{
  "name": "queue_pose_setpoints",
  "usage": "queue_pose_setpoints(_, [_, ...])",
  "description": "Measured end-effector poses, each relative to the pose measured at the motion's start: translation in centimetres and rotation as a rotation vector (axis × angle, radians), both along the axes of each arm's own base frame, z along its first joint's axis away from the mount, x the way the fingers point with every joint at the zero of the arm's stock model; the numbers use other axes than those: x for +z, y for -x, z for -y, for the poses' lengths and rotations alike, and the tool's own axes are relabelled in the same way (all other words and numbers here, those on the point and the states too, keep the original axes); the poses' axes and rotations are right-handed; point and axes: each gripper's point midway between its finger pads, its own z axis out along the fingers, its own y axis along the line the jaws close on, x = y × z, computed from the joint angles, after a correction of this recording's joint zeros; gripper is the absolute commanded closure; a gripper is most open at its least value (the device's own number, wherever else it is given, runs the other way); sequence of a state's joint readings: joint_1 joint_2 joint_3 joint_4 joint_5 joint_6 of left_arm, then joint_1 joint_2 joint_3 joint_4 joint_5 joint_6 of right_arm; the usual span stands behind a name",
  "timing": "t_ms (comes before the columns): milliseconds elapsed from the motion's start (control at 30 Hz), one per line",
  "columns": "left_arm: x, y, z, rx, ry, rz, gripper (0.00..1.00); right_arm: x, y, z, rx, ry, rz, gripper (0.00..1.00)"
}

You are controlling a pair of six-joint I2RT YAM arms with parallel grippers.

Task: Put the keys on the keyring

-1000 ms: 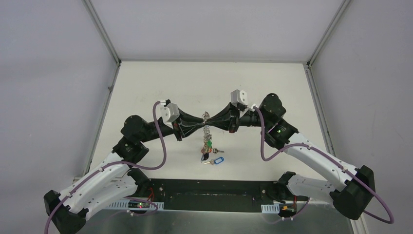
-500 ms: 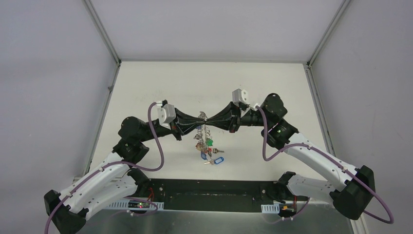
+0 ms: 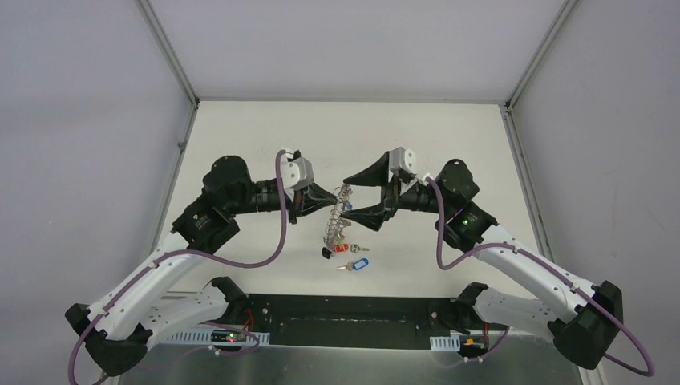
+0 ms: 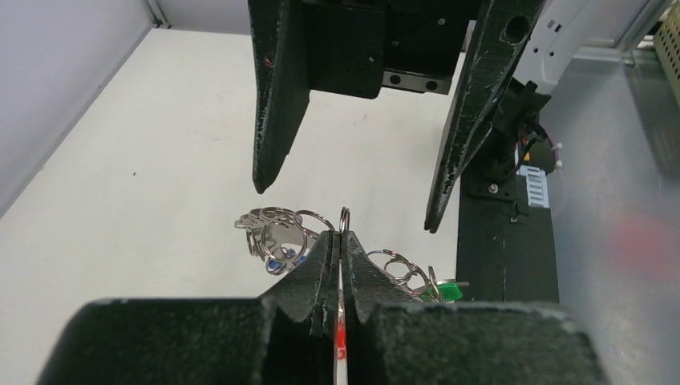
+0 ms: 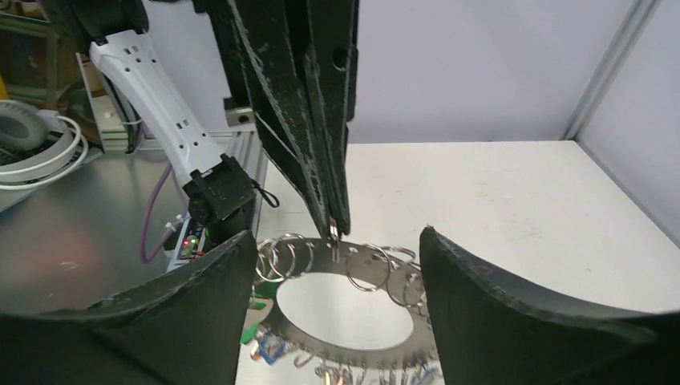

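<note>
**A:** Top cam: left claw (image 3: 329, 201) is pinching the keyring (image 3: 337, 218) by one of its small wire loops, ring dangling toward 6 o'clock. Right claw (image 3: 349, 203) is spread wide at its 3 o'clock. Blue-tagged key (image 3: 358, 263) lies on the table (image 3: 449, 144); red tag (image 3: 341, 249) is too tangled to place.

**B:** Left wrist: the pressed-together fingers (image 4: 321, 265) hide most of the ring. Right wrist: its lower half's cut off.

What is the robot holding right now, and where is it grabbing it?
The left gripper pinches the keyring by one of its small wire loops. The right gripper is open beside it, holding nothing.
</note>
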State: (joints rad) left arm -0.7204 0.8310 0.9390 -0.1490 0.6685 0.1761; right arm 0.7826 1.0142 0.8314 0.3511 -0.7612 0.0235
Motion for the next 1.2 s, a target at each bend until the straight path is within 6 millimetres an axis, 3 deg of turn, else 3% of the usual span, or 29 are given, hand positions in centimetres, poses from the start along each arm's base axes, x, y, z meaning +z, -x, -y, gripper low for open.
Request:
queue_pose_setpoints(133, [0.3, -0.3, -0.3, 0.000, -0.103, 0.000, 1.00, -0.5, -1.1, 0.1, -0.062, 0.016, -0.027, 0.26])
queue_pose_setpoints(533, [-1.6, -1.2, -1.8, 0.012, -0.392, -0.020, 1.00, -1.4, -2.1, -0.9, -0.063, 0.064, -0.081, 0.55])
queue_pose_setpoints(767, [-2.1, -1.5, -2.3, 0.010, -0.459, -0.009, 1.00, -2.5, -1.7, -2.2, 0.005, 0.091, -0.128, 0.67])
queue_pose_setpoints(1067, [-2.9, -1.4, -2.4, 0.001, -0.485, -0.024, 1.00, -3.1, -1.3, -3.8, 0.071, 0.111, -0.152, 0.73])
queue_pose_setpoints(1200, [-3.0, -1.3, -2.5, -0.003, -0.492, -0.022, 1.00, -3.6, -1.2, -4.1, 0.088, 0.124, -0.166, 0.87])
